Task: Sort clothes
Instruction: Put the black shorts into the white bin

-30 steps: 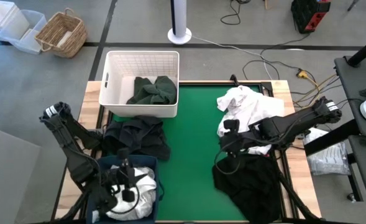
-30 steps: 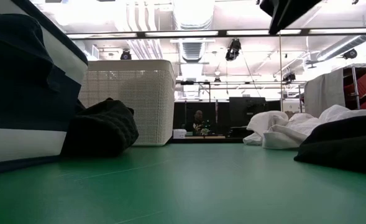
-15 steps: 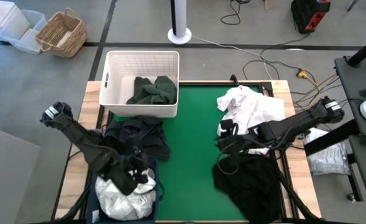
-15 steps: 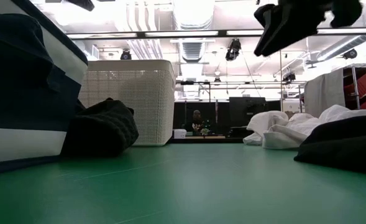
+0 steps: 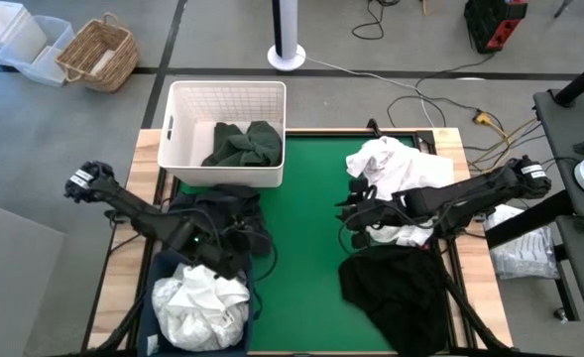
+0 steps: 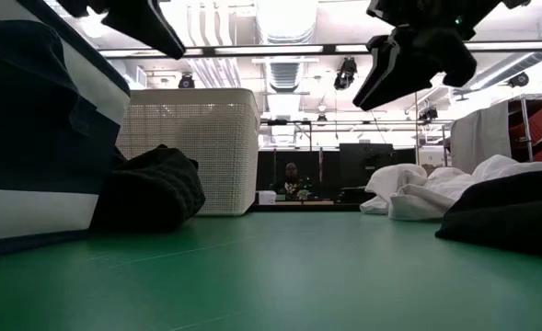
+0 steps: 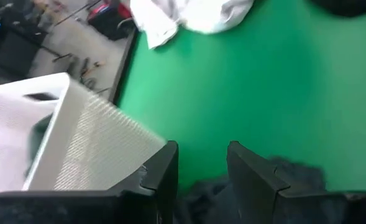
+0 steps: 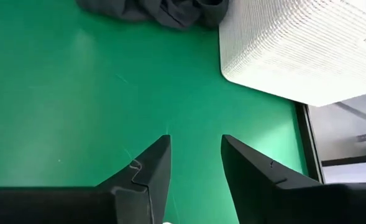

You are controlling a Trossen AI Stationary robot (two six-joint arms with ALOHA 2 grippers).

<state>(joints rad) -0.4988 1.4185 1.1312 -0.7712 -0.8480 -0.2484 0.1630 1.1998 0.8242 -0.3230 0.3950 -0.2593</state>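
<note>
- Clothes lie scattered over the green table (image 5: 306, 213): a white garment (image 5: 401, 174) at two o'clock, a black garment (image 5: 396, 288) at five o'clock, a dark heap (image 5: 217, 213) at nine o'clock.
- Dark green clothing (image 5: 244, 145) sits in the white lattice basket (image 5: 227, 94) at eleven o'clock; white clothing (image 5: 200, 300) fills the navy bin (image 5: 157, 263) at seven o'clock.
- The left gripper (image 5: 234, 238) hangs over the dark heap, fingers spread and holding nothing.
- The right gripper (image 5: 354, 213) hovers beside the white garment, likewise parted and bare.
- Risk: both arms lean toward centre; a shared reach could tangle them, or one pinch could drag two garments together.
</note>
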